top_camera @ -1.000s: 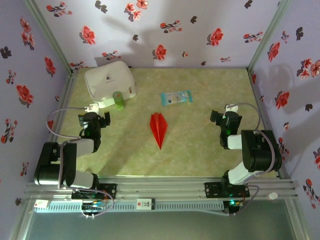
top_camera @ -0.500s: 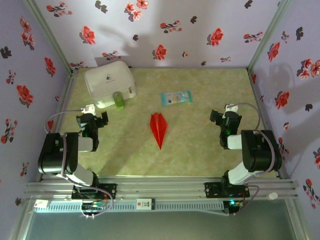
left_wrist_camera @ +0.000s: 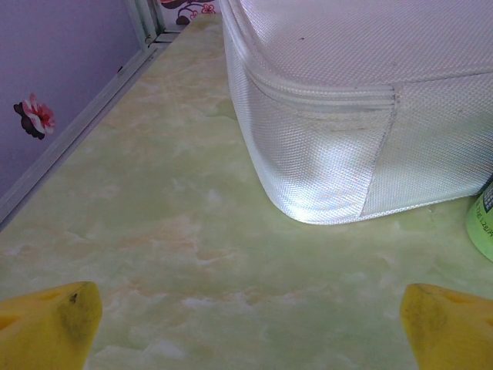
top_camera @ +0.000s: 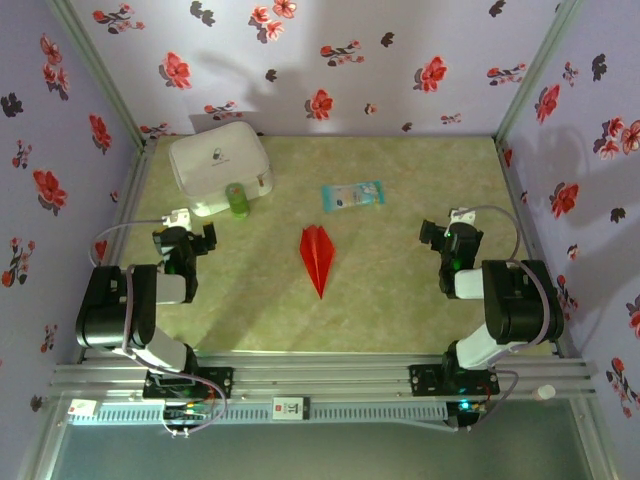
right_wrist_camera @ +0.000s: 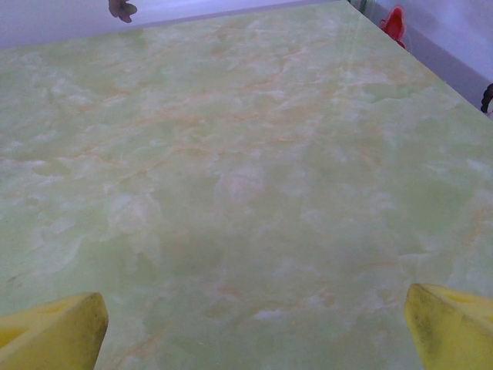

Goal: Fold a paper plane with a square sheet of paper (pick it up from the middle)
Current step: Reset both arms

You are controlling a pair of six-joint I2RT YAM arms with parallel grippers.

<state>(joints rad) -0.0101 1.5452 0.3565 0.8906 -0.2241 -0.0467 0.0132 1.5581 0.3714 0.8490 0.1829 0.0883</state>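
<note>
Now, the left gripper (left_wrist_camera: 246,327) stands with its jaws spread wide, its yellow fingertips (left_wrist_camera: 48,325) holding nothing and framing bare green marbled table (left_wrist_camera: 154,231). Just ahead of it sits a white case (left_wrist_camera: 347,116), close to the fingertips but apart from them, and a green container (left_wrist_camera: 484,223) shows at the case's near right corner.

From above, the left gripper (top_camera: 185,238) sits near the left edge of the table (top_camera: 400,310), pointing toward the far edge. The white case (top_camera: 220,165) occupies the far left corner, with the green container (top_camera: 237,200) just beside its near side.

The right gripper (right_wrist_camera: 254,327) is likewise spread wide and empty, its yellow fingertips (right_wrist_camera: 54,331) over bare table (right_wrist_camera: 246,154). In the overhead view, the right gripper (top_camera: 450,236) is near the right edge.

The paper plane (top_camera: 317,258), a slim bright red dart, lies flat at the middle of the table. It is between the two grippers and well apart from both, with its sharp tip pointing toward the near edge.

Beyond the plane, toward the far edge, lies a pale blue packet (top_camera: 352,194). Lilac walls (top_camera: 330,60) printed with red flowers enclose the table on three sides.
</note>
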